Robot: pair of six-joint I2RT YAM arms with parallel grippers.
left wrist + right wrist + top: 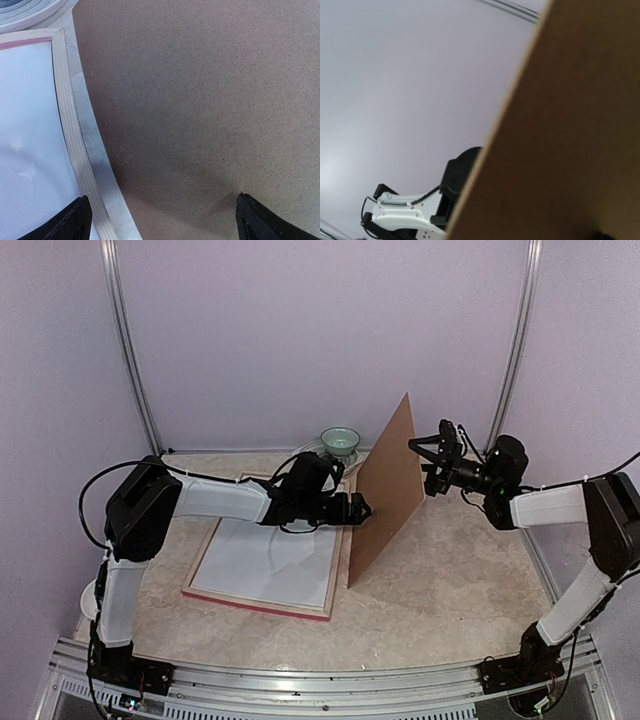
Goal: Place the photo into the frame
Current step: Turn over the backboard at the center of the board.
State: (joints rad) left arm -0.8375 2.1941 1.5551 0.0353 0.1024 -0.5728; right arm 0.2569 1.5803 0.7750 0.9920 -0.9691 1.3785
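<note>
Brown hardboard (385, 490) on edge, left hand (358, 508) and right hand (424, 458) spread wide beside it, gripping nothing.

The left arm (220, 502) reaches right, jaws wide; right arm (555, 508) raised, jaws seemingly wide.

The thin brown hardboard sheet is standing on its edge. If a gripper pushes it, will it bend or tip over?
Probably stiff: the brown hardboard sheet stands on one edge with straight sides. Likely to tip: it is thin, and both the left gripper and right gripper are open beside it. Being so thin, it is probably light.
</note>
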